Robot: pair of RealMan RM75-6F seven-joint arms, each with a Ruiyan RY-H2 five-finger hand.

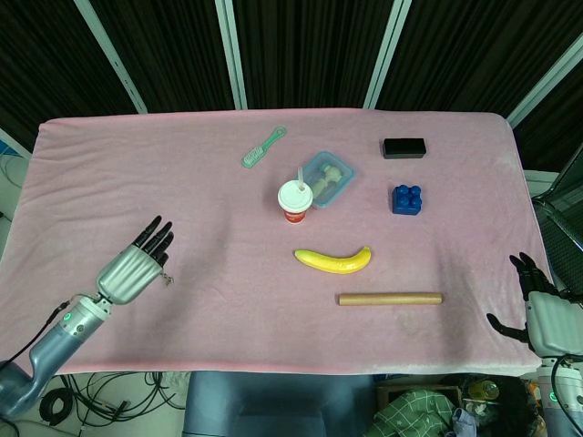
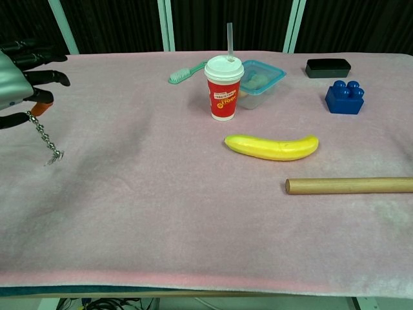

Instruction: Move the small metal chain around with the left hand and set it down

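we see the left hand (image 2: 19, 84) pinching the small silver beaded metal chain (image 2: 45, 137), apparently dangling just above the pink table cloth (image 2: 193, 219); setting it down remains.

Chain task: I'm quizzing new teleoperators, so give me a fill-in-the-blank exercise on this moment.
1. The chain hangs from the ____ hand.
2. The straw cup stands beside a clear ____.
3. The wooden rod lies nearer the robot than the yellow ____.

Missing words: left; container; banana
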